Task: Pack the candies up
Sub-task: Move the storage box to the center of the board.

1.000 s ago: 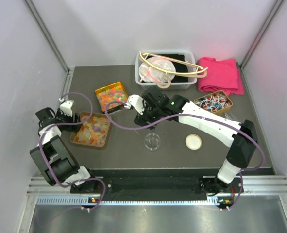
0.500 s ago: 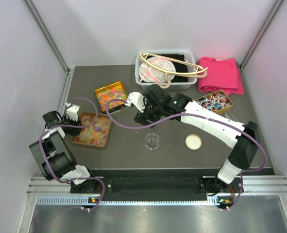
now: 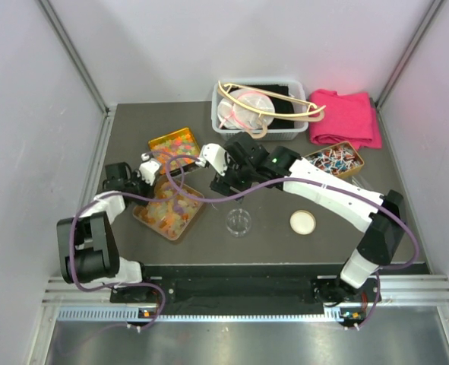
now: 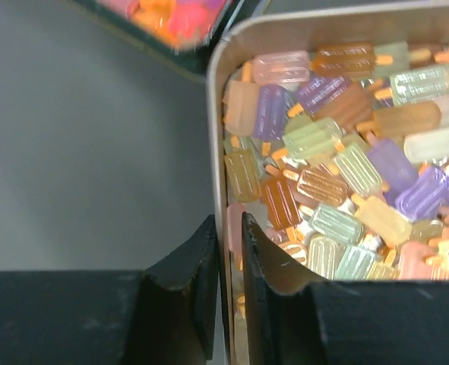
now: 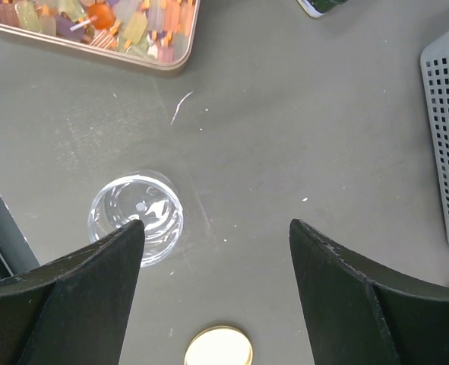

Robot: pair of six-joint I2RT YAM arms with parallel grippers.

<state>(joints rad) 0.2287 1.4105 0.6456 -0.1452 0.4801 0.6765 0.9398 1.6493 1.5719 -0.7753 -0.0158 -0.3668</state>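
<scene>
The candies (image 4: 338, 160) are small translucent popsicle-shaped gummies in orange, yellow, purple and pale green, filling a metal tin (image 3: 180, 234) left of centre. My left gripper (image 4: 229, 228) is shut on the tin's left rim (image 4: 216, 114), one finger outside the wall and one inside. In the top view the left gripper (image 3: 148, 179) sits at the tin's far-left corner. My right gripper (image 5: 216, 228) hangs open and holds nothing above the table, beside an empty clear jar (image 5: 137, 217). From above, the jar (image 3: 238, 222) stands just right of the tin.
A gold jar lid (image 3: 302, 222) lies right of the jar. A second tin (image 3: 175, 144) of orange and red sweets sits behind the first. A tin of wrapped sweets (image 3: 334, 160), a white basket (image 3: 258, 110) and a pink cloth (image 3: 346, 118) are at the back.
My left gripper has closed on the tin's rim, and the tin has slid right toward the jar and turned. The right arm has stayed still.
</scene>
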